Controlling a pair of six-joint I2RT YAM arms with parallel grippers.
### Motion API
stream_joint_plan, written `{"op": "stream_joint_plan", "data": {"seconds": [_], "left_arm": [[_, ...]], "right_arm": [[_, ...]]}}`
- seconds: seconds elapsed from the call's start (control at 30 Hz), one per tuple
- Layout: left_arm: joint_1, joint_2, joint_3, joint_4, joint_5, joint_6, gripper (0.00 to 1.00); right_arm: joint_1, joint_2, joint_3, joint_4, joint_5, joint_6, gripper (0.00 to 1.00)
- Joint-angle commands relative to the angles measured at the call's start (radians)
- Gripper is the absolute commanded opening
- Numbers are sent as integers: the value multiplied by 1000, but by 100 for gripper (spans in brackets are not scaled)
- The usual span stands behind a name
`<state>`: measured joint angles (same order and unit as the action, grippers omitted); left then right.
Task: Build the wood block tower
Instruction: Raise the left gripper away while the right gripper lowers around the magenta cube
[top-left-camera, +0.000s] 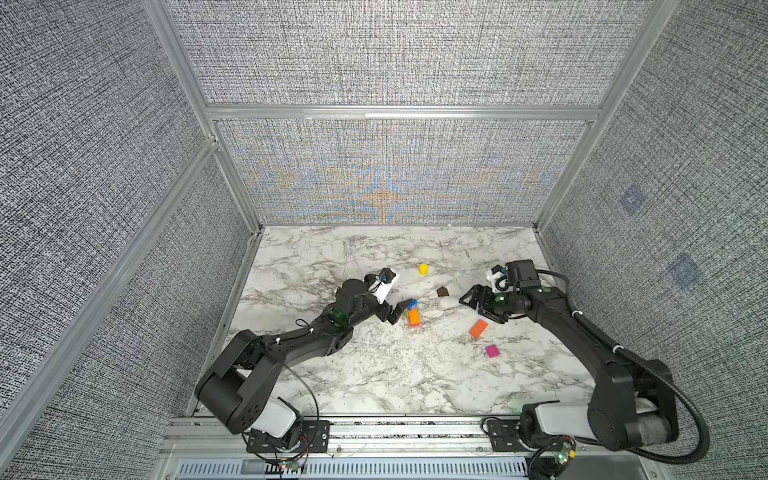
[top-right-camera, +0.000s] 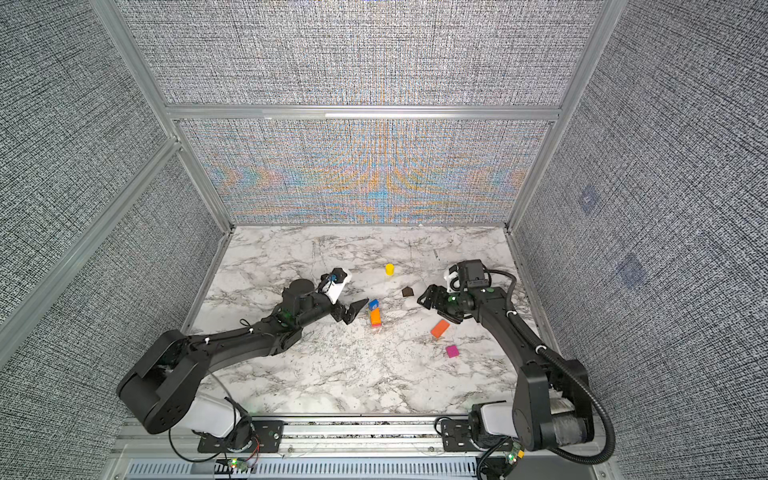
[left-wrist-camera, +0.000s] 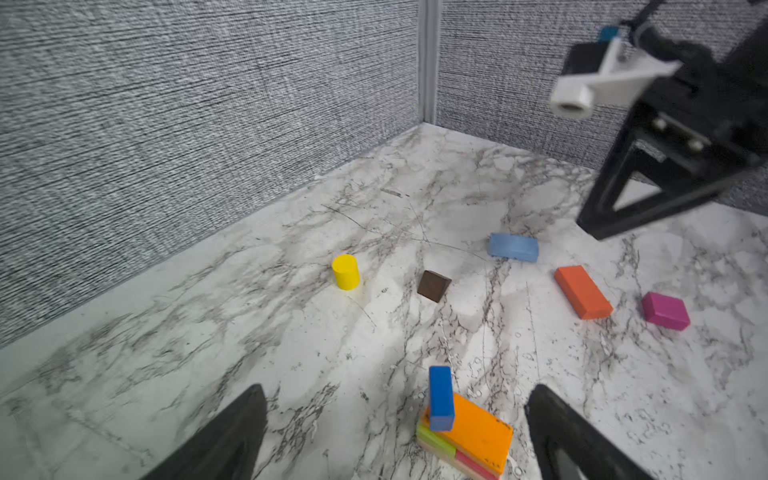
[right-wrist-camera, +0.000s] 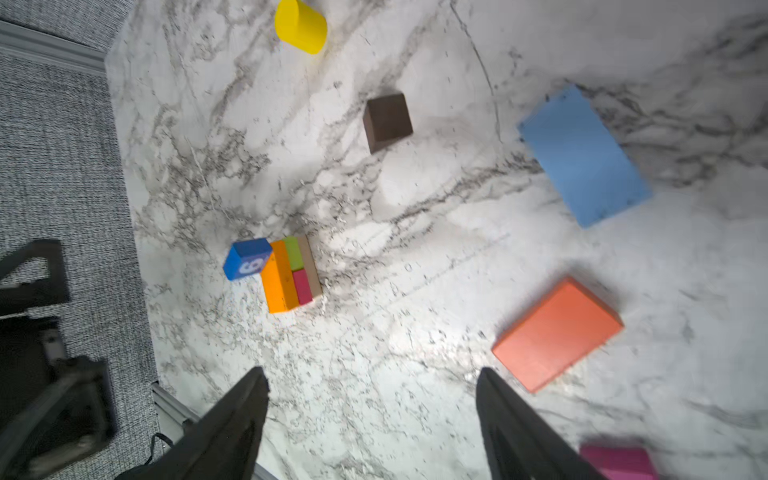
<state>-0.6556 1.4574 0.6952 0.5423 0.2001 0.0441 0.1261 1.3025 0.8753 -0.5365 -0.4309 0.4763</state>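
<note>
The tower (top-left-camera: 414, 318) (top-right-camera: 375, 318) is a low stack: a tan brick, green and pink cubes, an orange slab (left-wrist-camera: 473, 432) (right-wrist-camera: 278, 278). A blue cube marked 6 (left-wrist-camera: 440, 399) (right-wrist-camera: 247, 259) sits on one end of the slab. My left gripper (top-left-camera: 399, 313) (top-right-camera: 355, 311) (left-wrist-camera: 399, 392) is open beside the stack, the blue cube just beyond its fingertips. My right gripper (top-left-camera: 473, 301) (top-right-camera: 428, 299) (right-wrist-camera: 372, 374) hangs open and empty above the table, with a light blue brick (left-wrist-camera: 513, 247) (right-wrist-camera: 582, 156) below it.
Loose on the marble table (top-left-camera: 374, 374): a yellow cylinder (top-left-camera: 423, 269) (left-wrist-camera: 345, 272), a dark brown piece (top-left-camera: 443, 292) (right-wrist-camera: 387, 121), an orange brick (top-left-camera: 478, 328) (right-wrist-camera: 557, 332) and a magenta cube (top-left-camera: 492, 351) (left-wrist-camera: 665, 311). Grey fabric walls (top-left-camera: 395, 174) close three sides.
</note>
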Motion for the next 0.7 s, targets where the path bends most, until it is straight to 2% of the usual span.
{"op": "stream_joint_plan", "data": {"seconds": [0.0, 0.1, 0.23, 0.43, 0.67], "left_arm": [[1, -38, 66, -279, -96, -104, 99], [1, -43, 165, -505, -117, -177, 99], [0, -23, 254, -708, -56, -234, 99], [-1, -74, 182, -703, -3, -376, 99], [-9, -182, 126, -780, -79, -453, 99]], "right_arm": [[-2, -46, -40, -78, 60, -39, 80], [-8, -79, -88, -87, 95, -44, 80], [-36, -86, -151, -82, 141, -50, 78], [-64, -117, -240, -57, 182, -47, 73], [-76, -120, -294, -12, 238, -7, 73]]}}
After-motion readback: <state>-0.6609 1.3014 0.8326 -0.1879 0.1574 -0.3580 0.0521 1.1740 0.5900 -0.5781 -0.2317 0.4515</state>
